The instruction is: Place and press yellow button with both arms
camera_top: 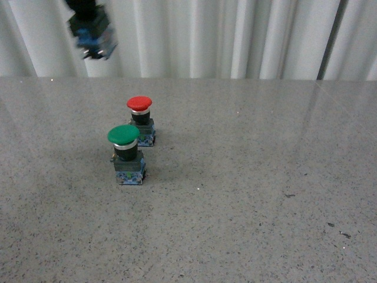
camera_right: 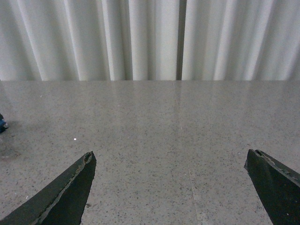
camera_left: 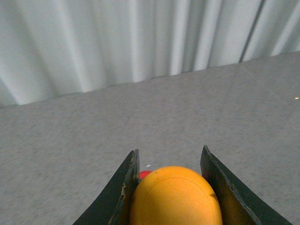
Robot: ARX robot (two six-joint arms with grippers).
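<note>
Surface (camera_top: 265, 206) first: speckled grey, and over it the right end effector (camera_right: 169, 153) hangs with fingers spread wide and nothing between them, free, I'd guess, for the pressing. Further out, the green button (camera_top: 125, 154) stands upright on its boxy base, with the red button (camera_top: 140, 121) just behind it, also upright. They sit close together but apart, and neither is wanted. Beyond both, high at the far left against the curtain (camera_top: 235, 35), the left end effector (camera_left: 169, 151) is clamped on the yellow button (camera_left: 174, 197). Its cap fills the gap between the two fingers, and in the blurred front view the blue-grey base shows well clear of the surface. The button is carried and not yet placed. Gripped up by the cap like that, the base stays free to land flat.
</note>
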